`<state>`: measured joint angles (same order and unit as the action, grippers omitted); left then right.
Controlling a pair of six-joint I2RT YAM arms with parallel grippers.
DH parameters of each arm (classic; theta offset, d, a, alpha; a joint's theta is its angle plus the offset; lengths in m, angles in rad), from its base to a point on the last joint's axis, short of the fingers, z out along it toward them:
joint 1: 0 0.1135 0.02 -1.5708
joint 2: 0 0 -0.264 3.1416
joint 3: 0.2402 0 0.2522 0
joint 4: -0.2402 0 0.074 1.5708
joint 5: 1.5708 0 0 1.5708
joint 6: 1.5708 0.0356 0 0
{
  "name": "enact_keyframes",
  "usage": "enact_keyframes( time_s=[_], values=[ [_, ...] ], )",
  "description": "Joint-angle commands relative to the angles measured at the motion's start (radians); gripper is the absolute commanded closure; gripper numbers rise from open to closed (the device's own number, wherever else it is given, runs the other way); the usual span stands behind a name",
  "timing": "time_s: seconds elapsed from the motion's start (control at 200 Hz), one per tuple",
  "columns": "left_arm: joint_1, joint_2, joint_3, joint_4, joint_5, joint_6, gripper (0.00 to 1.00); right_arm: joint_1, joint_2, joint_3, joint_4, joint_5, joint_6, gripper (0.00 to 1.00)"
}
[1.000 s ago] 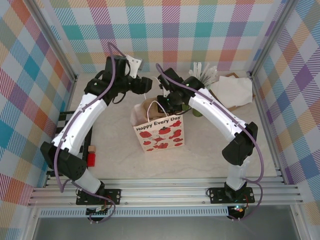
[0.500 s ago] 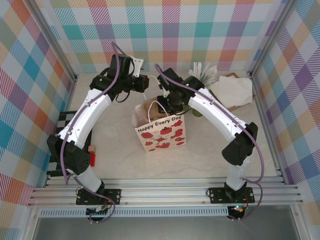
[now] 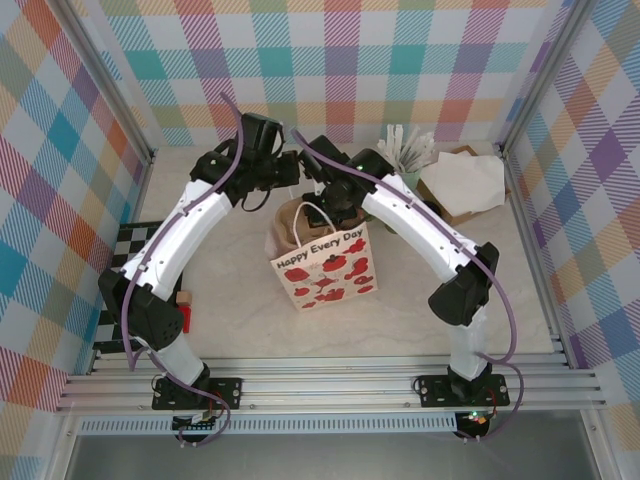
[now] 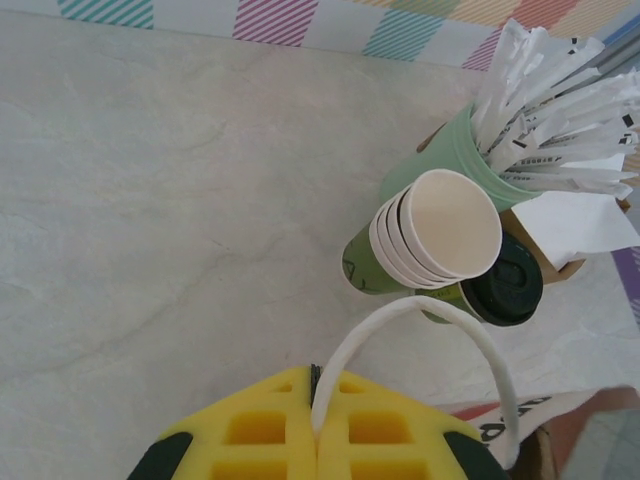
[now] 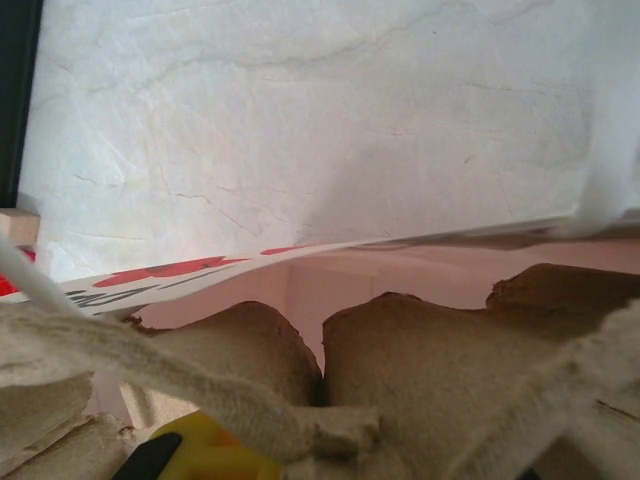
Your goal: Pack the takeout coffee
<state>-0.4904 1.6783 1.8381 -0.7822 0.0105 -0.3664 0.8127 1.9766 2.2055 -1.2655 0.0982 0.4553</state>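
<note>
White cord handle [image 4: 420, 312] clenched in left claw [image 4: 315, 440]; right claw [image 3: 335, 210] at paper bag [image 3: 320, 265] mouth, grip unclear. Hold mouth wide, bag steady, before fetching takeout coffee [image 4: 505, 282] upright.

Bag [image 3: 325, 268], front panel, top view: "Happy Every Day" in black above red shapes. Cup stack [image 4: 372, 262], left wrist view: triangle mark on side. Sticks [image 4: 560, 100]: black print, too small to read.
</note>
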Motion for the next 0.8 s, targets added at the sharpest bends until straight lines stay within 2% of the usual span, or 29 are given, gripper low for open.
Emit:
enact_keyframes(
  time_s=[0.0, 0.11, 0.175, 0.37, 0.545, 0.795],
  values=[
    [0.000, -0.001, 0.041, -0.007, 0.021, -0.083, 1.00, 0.005, 0.021, 0.059, -0.078, 0.036, -0.003, 1.00],
    [0.001, -0.009, 0.041, -0.009, -0.032, -0.090, 1.00, 0.005, -0.035, 0.000, -0.003, -0.036, -0.001, 1.00],
    [0.001, -0.014, 0.039, -0.008, -0.013, -0.090, 1.00, 0.005, -0.055, -0.015, 0.019, -0.063, -0.003, 1.00],
    [0.001, -0.007, 0.039, 0.020, 0.111, -0.070, 1.00, 0.001, 0.035, 0.008, -0.047, -0.048, -0.050, 1.00],
    [0.010, 0.007, 0.043, 0.006, 0.119, -0.053, 1.00, -0.020, 0.111, 0.030, -0.107, -0.050, -0.073, 1.00],
    [0.030, 0.011, 0.060, 0.012, 0.112, -0.035, 1.00, -0.024, 0.146, -0.032, -0.124, -0.043, -0.081, 1.00]
  ],
)
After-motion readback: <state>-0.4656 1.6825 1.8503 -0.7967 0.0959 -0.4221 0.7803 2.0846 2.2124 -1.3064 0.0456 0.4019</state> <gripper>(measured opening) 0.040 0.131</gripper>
